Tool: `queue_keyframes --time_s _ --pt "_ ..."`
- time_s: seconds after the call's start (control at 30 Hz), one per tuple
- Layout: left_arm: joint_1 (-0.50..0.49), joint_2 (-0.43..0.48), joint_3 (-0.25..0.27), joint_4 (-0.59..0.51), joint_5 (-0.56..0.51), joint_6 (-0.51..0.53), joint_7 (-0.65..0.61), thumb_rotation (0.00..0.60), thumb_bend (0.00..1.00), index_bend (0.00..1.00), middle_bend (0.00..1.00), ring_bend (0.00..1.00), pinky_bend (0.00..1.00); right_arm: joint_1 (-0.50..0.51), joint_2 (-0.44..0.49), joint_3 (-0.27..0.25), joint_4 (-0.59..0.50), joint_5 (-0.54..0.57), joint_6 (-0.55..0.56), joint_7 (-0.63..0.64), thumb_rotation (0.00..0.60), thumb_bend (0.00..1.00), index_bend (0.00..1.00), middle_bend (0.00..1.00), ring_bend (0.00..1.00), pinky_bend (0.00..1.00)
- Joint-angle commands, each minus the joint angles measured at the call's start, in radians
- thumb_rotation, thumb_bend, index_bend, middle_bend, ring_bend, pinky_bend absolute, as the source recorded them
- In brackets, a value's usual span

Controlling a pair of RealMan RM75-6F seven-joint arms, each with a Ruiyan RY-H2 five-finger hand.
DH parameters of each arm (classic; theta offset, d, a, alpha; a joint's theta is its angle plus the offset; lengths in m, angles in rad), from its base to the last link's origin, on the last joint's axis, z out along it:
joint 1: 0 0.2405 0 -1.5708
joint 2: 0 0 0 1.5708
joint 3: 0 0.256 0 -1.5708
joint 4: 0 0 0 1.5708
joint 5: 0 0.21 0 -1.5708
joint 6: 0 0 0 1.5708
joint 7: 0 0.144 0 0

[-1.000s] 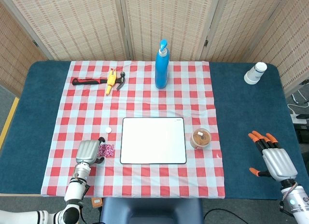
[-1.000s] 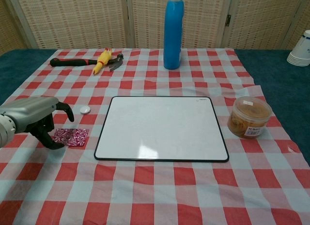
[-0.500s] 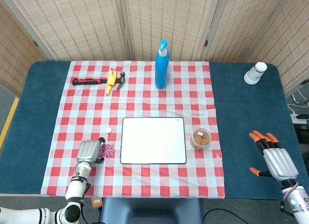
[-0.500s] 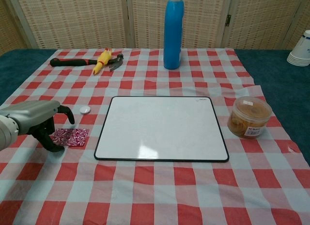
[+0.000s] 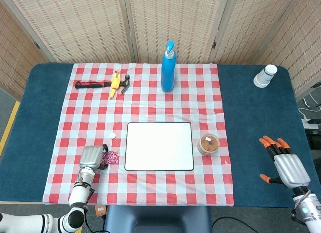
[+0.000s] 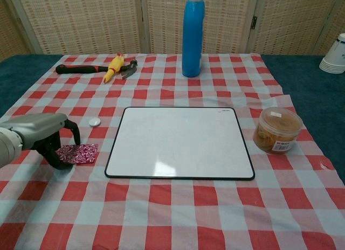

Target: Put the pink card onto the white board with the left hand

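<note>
Pink and patterned, the pink card point(image 6: 79, 152) lies flat on the checked tablecloth point(image 6: 178, 207), just off the left edge of the white board point(image 6: 180, 142) and not on it. The left hand point(image 6: 40, 136) arches over the card's outer end with its dark fingers point(image 6: 53, 155) curled down; one fingertip seems to touch the card's edge, but whether the card is actually pinched cannot be told from either view. In the head view the hand's grey back point(image 5: 92, 157) covers part of the card point(image 5: 112, 156), and the wrist runs out of the chest view's left edge.

Just beyond the hand sits a small white disc point(image 6: 95, 121). Farther off in that direction lie a hammer point(image 6: 91, 68) and a yellow toy point(image 6: 114, 67) across it. Past the board's far edge stands a blue bottle point(image 6: 193, 35), and on the board's other side a lidded brown tub point(image 6: 277, 130).

The right hand point(image 5: 283, 165) hovers well apart over the blue table point(image 5: 261, 137), fingers spread, holding nothing. A stack of paper cups point(image 5: 265, 76) stands at the far corner.
</note>
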Motion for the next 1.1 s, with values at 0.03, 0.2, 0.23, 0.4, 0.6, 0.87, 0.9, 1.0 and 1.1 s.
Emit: queue_keyframes --time_s 0.03,0.2,0.23,0.4,0.6,0.87,0.9,1.0,1.1 --pt "-0.001 0.000 -0.001 -0.002 0.005 0.006 -0.005 0.600 0.24 0.41 1.00 1.00 1.00 0.000 0.000 0.000 0.001 -0.001 0.001 0.002 0.600 0.07 0.00 0.00 0.00 0.00" --pt "-0.003 0.012 -0.002 -0.023 0.016 0.021 -0.007 0.600 0.24 0.44 1.00 1.00 1.00 0.000 0.001 0.001 0.002 0.000 0.000 0.004 0.600 0.07 0.00 0.00 0.00 0.00" --pt "-0.003 0.015 -0.002 -0.028 0.018 0.025 -0.008 0.600 0.24 0.45 1.00 1.00 1.00 0.000 0.001 0.001 0.002 0.000 0.000 0.004 0.600 0.07 0.00 0.00 0.00 0.00" --pt "-0.007 0.041 -0.013 -0.075 0.030 0.042 -0.011 0.600 0.24 0.44 1.00 1.00 1.00 0.000 0.001 0.002 0.002 0.001 0.000 0.005 0.600 0.07 0.00 0.00 0.00 0.00" --pt "-0.046 0.041 -0.041 -0.128 0.040 0.063 0.028 0.600 0.24 0.43 1.00 1.00 1.00 0.004 -0.004 0.001 0.003 0.004 -0.009 -0.004 0.600 0.07 0.00 0.00 0.00 0.00" --pt "-0.150 -0.093 -0.108 -0.081 0.040 0.100 0.104 0.600 0.24 0.41 1.00 1.00 1.00 0.004 -0.002 0.005 0.004 0.011 -0.008 -0.002 0.600 0.07 0.00 0.00 0.00 0.00" --pt "-0.163 -0.114 -0.114 -0.067 0.039 0.104 0.111 0.600 0.24 0.41 1.00 1.00 1.00 0.004 -0.001 0.005 0.004 0.012 -0.008 0.001 0.600 0.07 0.00 0.00 0.00 0.00" --pt "-0.177 -0.142 -0.122 -0.047 0.036 0.112 0.120 0.600 0.24 0.41 1.00 1.00 1.00 0.004 0.000 0.006 0.005 0.013 -0.008 0.004 0.600 0.07 0.00 0.00 0.00 0.00" --pt "-0.233 -0.229 -0.148 0.018 0.024 0.104 0.153 0.600 0.24 0.41 1.00 1.00 1.00 0.005 0.003 0.010 0.008 0.019 -0.010 0.015 0.600 0.07 0.00 0.00 0.00 0.00"
